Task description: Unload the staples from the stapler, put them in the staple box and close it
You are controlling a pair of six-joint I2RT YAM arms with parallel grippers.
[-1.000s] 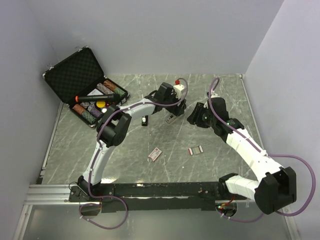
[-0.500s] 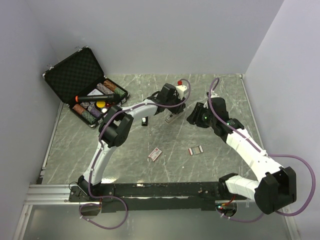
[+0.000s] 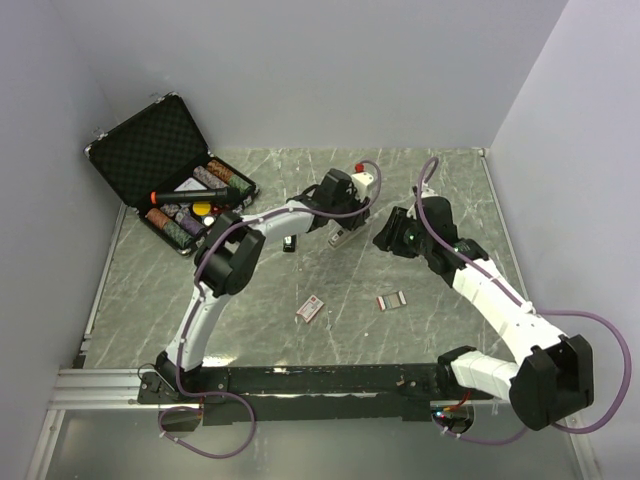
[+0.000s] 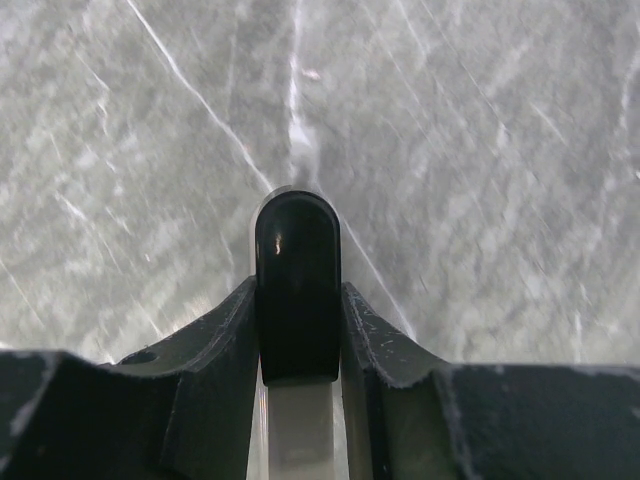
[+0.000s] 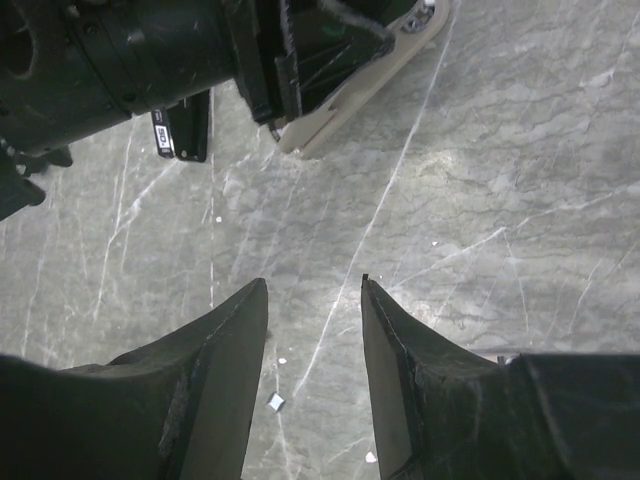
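The stapler (image 4: 297,285) has a black rounded top and a silver body. My left gripper (image 4: 297,300) is shut on it, one finger on each side, holding it over the marble table. In the top view the stapler's pale lower part (image 3: 340,238) hangs below the left gripper (image 3: 343,210). My right gripper (image 5: 313,290) is open and empty, and stands a little to the right of the stapler in the top view (image 3: 385,238). In the right wrist view the stapler's pale base (image 5: 360,85) lies ahead, below the left gripper (image 5: 300,45). No loose staples show.
A small black piece (image 3: 290,243) lies left of the stapler and also shows in the right wrist view (image 5: 185,130). Two small staple boxes (image 3: 311,309) (image 3: 390,300) lie nearer the front. An open black case (image 3: 165,175) with several items stands at the back left.
My left gripper has closed on the stapler. My right gripper has edged a little left toward the stapler.
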